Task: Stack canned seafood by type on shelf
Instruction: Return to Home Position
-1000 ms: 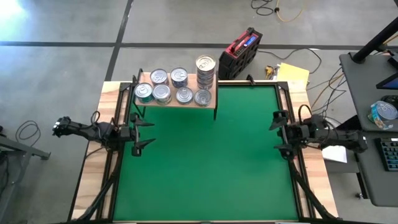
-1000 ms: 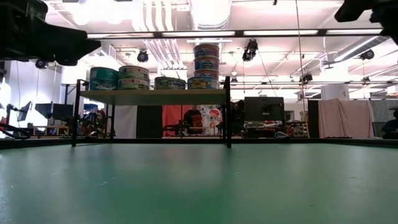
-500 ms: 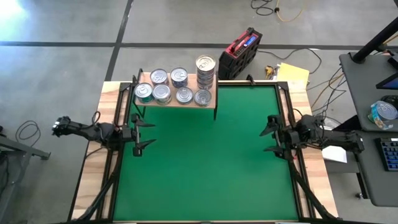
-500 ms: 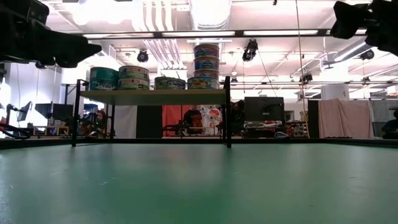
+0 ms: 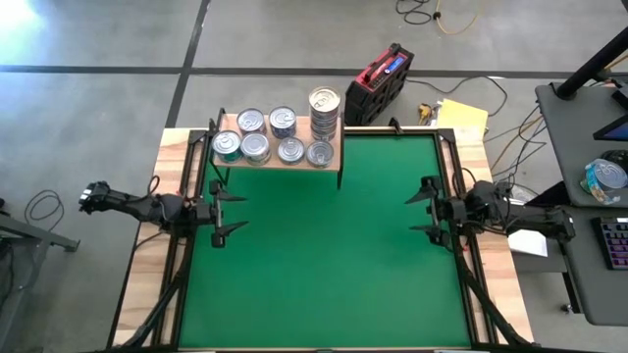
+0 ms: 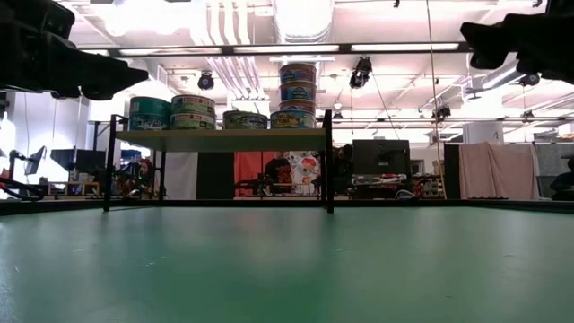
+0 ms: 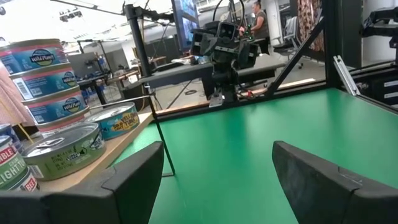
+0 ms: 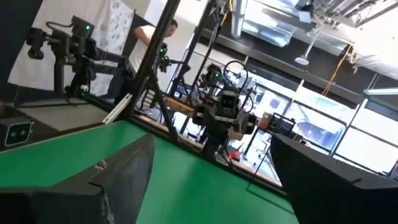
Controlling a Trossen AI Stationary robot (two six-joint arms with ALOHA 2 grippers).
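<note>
**Green mat has no tins on it, job looks basically done**

All the canned seafood I can spot is up on the shelf at the mat's far left corner. There's a tall stack of blue tuna tins at its right end and the rest sit low beside it. I'd say only parking the arms is left. The left gripper and right gripper hover at opposite mat edges, fingers spread, holding nothing. A red-and-black case sits past the far edge, not in the way.
</note>
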